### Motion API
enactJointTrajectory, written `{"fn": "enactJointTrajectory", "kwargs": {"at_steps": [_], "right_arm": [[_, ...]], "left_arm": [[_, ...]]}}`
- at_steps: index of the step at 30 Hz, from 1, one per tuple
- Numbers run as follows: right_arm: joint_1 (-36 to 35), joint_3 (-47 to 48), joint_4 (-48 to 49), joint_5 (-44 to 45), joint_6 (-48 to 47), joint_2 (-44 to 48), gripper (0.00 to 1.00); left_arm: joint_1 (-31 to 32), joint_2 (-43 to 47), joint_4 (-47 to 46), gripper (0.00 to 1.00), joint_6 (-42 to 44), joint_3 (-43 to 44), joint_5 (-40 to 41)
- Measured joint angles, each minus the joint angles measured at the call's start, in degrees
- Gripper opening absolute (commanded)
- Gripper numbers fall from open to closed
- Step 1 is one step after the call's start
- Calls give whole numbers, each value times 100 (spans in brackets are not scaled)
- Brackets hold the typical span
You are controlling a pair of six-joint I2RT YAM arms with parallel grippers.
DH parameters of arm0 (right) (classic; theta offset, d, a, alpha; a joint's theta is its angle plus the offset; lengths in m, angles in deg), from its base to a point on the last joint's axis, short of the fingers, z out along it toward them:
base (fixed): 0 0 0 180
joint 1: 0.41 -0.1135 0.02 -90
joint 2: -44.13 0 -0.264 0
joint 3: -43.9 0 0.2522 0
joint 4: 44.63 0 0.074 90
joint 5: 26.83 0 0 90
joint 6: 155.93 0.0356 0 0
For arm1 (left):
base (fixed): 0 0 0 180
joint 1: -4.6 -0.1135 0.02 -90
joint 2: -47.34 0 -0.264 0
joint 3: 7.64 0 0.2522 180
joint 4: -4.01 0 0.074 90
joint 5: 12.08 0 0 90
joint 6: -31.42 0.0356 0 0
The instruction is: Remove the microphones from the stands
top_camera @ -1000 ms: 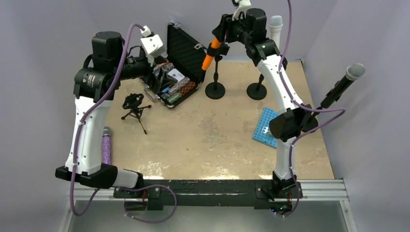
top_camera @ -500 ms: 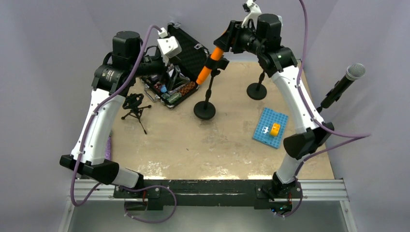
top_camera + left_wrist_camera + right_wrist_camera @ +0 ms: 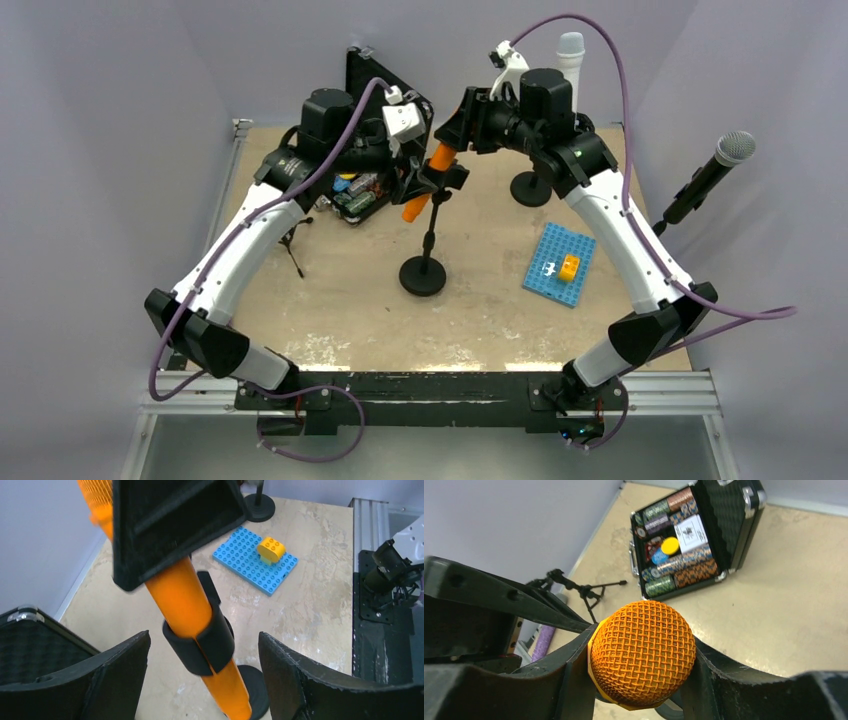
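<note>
The orange microphone (image 3: 430, 172) sits tilted in the black clip (image 3: 447, 181) of a stand whose round base (image 3: 423, 276) rests mid-table. My right gripper (image 3: 464, 122) is shut on the mesh head (image 3: 642, 652); both fingers press its sides. My left gripper (image 3: 409, 183) is open. In the left wrist view its fingers straddle the orange body (image 3: 186, 600) and the clip (image 3: 205, 647) with gaps on both sides, the gripper (image 3: 204, 639) touching neither.
An open black case of poker chips (image 3: 372, 140) stands at the back left, a small tripod (image 3: 580, 588) beside it. A blue brick plate (image 3: 557, 268) lies right. A second stand (image 3: 531, 187) holds a white microphone (image 3: 570, 52). A black microphone (image 3: 712, 170) is at far right.
My right gripper has pulled the orange microphone and its stand nearer. My left arm has swung right and brought its open jaws around the microphone body.
</note>
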Motion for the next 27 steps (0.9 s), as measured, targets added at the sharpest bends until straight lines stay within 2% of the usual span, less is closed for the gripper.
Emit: {"fn": "enactJointTrajectory", "kwargs": {"at_steps": [3,7,10,11,15,16,17,19,24,27], "right_arm": [[0,-184,-59,9,-33,-7,0],[4,-186,-15,9,-87,11,0],[7,-188,11,17,-142,11,0],[13,-190,17,17,-155,11,5],[31,-221,37,-76,-282,44,58],[63,-236,70,-162,-369,52,68],[98,-251,96,-251,-415,66,73],[229,-348,214,-553,-538,149,79],[949,-1189,590,-2026,-1045,896,85],[1224,-1821,754,-2894,-1864,1429,87]], "left_arm": [[87,-236,-378,69,-348,0,-31],[127,-586,-654,65,-715,0,-44],[129,-761,-719,49,-905,-2,-103],[131,-776,-726,42,-944,-2,-146],[151,-793,-713,16,-988,17,-162],[149,-811,-678,11,-929,55,-166],[149,-839,-629,7,-866,103,-190],[149,-861,-544,0,-715,138,-350],[122,-824,-343,0,-177,105,-826],[98,-796,-166,0,201,90,-1178]]}}
